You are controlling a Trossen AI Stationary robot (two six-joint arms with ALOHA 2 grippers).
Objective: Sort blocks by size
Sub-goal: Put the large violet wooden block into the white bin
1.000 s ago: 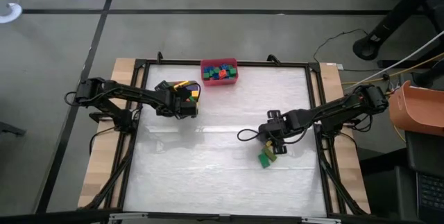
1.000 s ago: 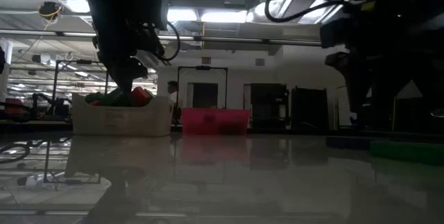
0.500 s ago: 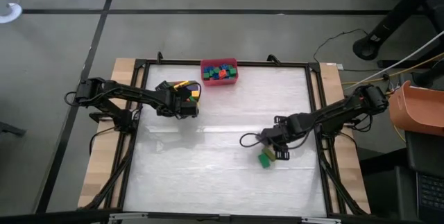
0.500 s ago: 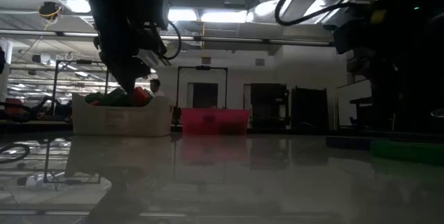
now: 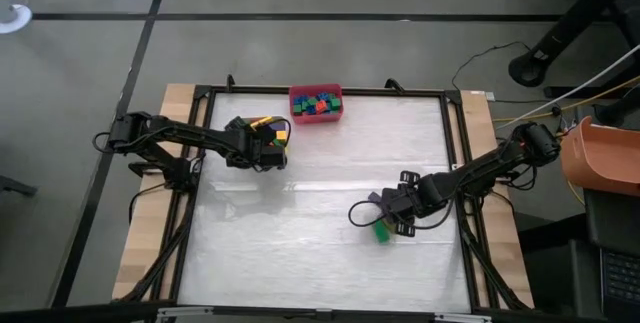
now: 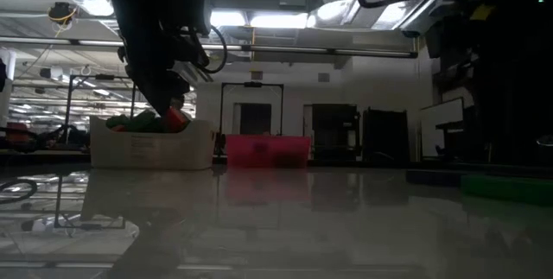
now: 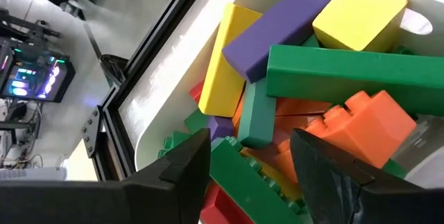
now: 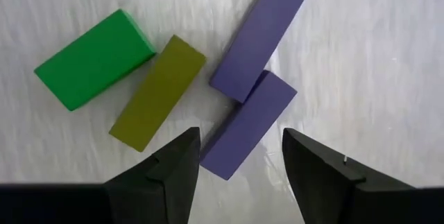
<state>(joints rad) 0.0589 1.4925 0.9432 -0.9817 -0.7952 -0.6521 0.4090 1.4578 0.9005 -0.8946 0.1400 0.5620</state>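
On the white surface [image 5: 300,253], four loose blocks [image 8: 250,123] lie under the right gripper [image 8: 239,158], its fingers spread and empty, while the left gripper [image 7: 250,161], likewise open, hangs over what looks like a white bin [image 7: 163,109] piled with blocks.

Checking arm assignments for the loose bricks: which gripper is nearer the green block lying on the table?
Right. The right gripper hovers just beside the green block, jaws open. The left gripper is far across the table, over the white bin of blocks.
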